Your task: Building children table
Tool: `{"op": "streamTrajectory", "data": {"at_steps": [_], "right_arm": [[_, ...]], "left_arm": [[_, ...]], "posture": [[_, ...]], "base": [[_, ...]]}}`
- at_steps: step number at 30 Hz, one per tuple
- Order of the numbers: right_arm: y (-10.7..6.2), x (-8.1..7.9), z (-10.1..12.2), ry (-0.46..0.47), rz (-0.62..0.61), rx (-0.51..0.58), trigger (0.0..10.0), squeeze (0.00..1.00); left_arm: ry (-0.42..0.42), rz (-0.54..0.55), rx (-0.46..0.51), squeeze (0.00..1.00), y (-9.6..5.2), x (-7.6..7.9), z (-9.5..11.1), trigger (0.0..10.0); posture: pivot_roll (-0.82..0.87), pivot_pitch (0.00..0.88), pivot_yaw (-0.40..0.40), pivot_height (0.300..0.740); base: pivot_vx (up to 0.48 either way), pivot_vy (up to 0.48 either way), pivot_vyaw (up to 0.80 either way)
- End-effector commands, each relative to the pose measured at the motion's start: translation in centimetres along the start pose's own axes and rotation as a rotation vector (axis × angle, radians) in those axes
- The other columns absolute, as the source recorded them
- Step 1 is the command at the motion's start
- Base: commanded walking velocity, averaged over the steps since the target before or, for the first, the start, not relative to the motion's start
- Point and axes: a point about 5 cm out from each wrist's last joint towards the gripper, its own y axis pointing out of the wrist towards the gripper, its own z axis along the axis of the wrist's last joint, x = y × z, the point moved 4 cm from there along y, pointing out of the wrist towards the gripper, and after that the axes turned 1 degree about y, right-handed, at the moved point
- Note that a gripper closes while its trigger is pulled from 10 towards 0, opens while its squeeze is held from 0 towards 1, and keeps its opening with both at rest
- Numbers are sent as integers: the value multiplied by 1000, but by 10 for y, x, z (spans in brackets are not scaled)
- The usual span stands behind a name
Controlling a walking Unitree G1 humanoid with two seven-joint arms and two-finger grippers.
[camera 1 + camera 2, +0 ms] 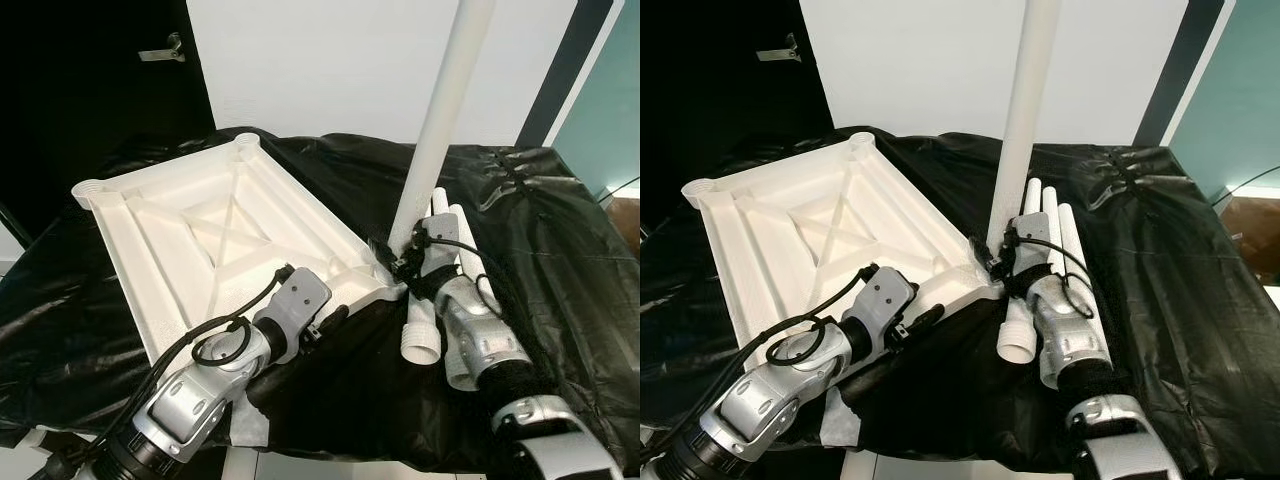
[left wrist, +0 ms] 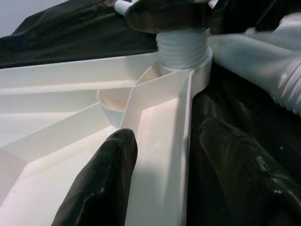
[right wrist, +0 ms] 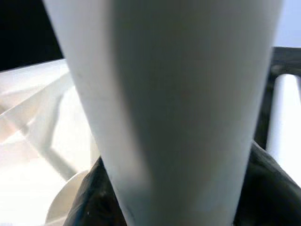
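An upturned white tabletop with ribs lies on a black-draped surface. A long white leg stands upright at the tabletop's near right corner. Its threaded end sits in the corner socket. My right gripper is shut on the leg low down, and the leg looms close in the right wrist view. My left gripper is at the rim just before that corner. Its fingers stand either side of the rim wall, with a thin dark gap on the outer side.
Spare white legs lie side by side on the black sheet, under and beside my right arm. A dark door with a handle stands at the back left. A white wall is behind.
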Motion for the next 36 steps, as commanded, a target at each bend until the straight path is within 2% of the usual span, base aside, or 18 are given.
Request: {"op": "streamTrajectory", "data": {"at_steps": [1,3,5,8,11,12,14,15,18,21,25,26,30,31,33,34,35,36], "right_arm": [[-5,6,-15,25,-79,-63,10000,0],[-7,-8,-13,41,-120,-39,10000,0],[-7,-8,-13,41,-120,-39,10000,0],[-8,-18,-12,56,-111,-27,10000,0],[-9,-19,-11,57,-113,-24,10000,0],[-10,-18,-9,59,-111,-19,10000,63],[-10,-18,-9,59,-111,-19,10000,63],[-11,-16,-7,56,-105,-11,10000,1000],[-13,-13,-4,40,-92,-1,10000,1000],[-24,-8,1,14,9,30,10000,1000],[-28,-3,2,-2,40,37,10000,1000],[-33,9,5,-30,132,43,10000,573],[-34,12,7,-35,160,42,10000,573],[-33,15,10,-52,214,41,10000,0],[-33,18,14,-94,307,27,10000,0],[-33,18,14,-94,307,27,10000,0],[-33,18,15,-116,376,11,10000,0],[-33,18,15,-116,376,11,10000,0]], "left_arm": [[-4,-163,-2,0,-2,12,0,10000],[-8,-150,3,0,-3,9,1,10000],[-8,-150,3,0,-3,9,1,10000],[-12,-145,7,0,-5,6,2,10000],[-12,-140,10,0,-4,4,3,10000],[-11,-136,13,0,-4,3,3,10000],[-11,-136,13,0,-4,3,3,10000],[-10,-133,16,0,-4,1,4,10000],[-7,-131,18,0,-4,1,4,10000],[-11,-127,19,0,-4,0,4,10000],[-11,-127,21,0,-3,0,4,10000],[-12,-130,25,0,-2,0,6,10000],[-12,-131,26,0,-2,-1,7,10000],[-11,-142,32,0,-2,0,9,10000],[-7,-145,31,0,-2,0,9,10000],[-7,-145,31,0,-2,0,9,10000],[-8,-141,30,0,-1,-1,9,10000],[-8,-141,30,0,-1,-1,9,10000]], "posture": [[17,0,-20,740],[21,0,-17,740],[21,0,-17,740],[19,0,-15,740],[17,0,-14,740],[12,0,-14,740],[12,0,-14,740],[11,0,-15,740],[9,0,-17,740],[2,0,-13,740],[1,0,-13,740],[-2,0,-12,740],[-2,0,-10,740],[-6,0,-6,740],[-14,0,-5,740],[-14,0,-5,740],[-12,0,-6,740],[-12,0,-6,740]], "base": [[0,0,0],[0,0,0],[0,0,0],[0,0,0],[0,0,0],[0,0,0],[0,0,0],[0,0,0],[0,0,0],[0,0,0],[0,0,0],[0,0,0],[0,0,0],[0,0,0],[0,0,0],[0,0,0],[0,0,0],[0,0,0]]}}
